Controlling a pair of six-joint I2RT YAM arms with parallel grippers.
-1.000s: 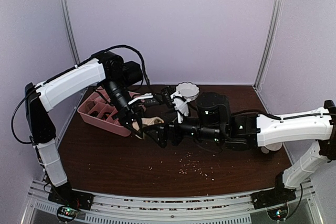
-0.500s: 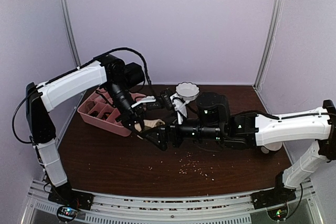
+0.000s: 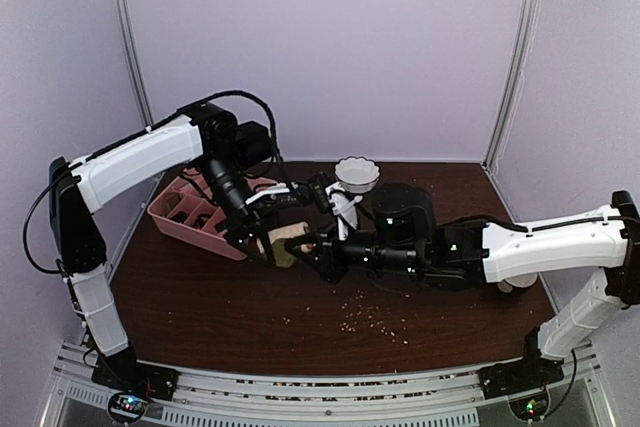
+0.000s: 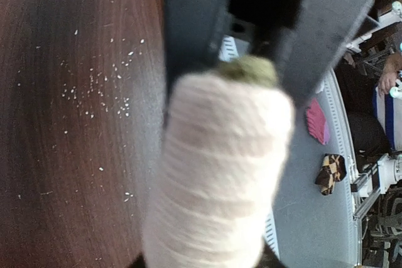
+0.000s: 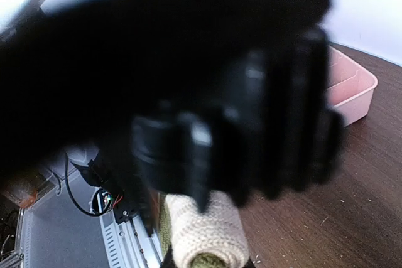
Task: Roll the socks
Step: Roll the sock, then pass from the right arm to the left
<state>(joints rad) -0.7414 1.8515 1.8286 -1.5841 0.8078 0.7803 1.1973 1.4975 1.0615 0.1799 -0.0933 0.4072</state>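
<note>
socks: both wound into one fat cream bundle with an olive-ish core poking out the end, so the rolling itself looks mostly done imo

left gripper: clamped on one end of the bundle, with a finger pressed on each side of it in the left wrist view

right gripper: nose right up against the other end of the socks. Its own camera has a big black blur across the upper part, so I can't tell if the fingers are together or apart.

which way the socks lie: straight out in front of the left gripper and dead ahead of the right gripper, sandwiched between the two

long axis: runs from one gripper to the other, roughly in line with both

nearer arm: both are right on it, but the left is the one that visibly has it

height: looks lifted off the tabletop, not 100% sure

what the next move turns on: my guess is that one gripper has to hold that axis steady while the other tucks the end, or the roll unwinds

pink tray: just behind the left gripper. The compartments look dark and I can't make out anything in them.

white bowl: beyond the right gripper, apart from the socks. Nothing visible inside from here.

crumbs: scattered on the near side of the right gripper, well apart from the socks
</note>
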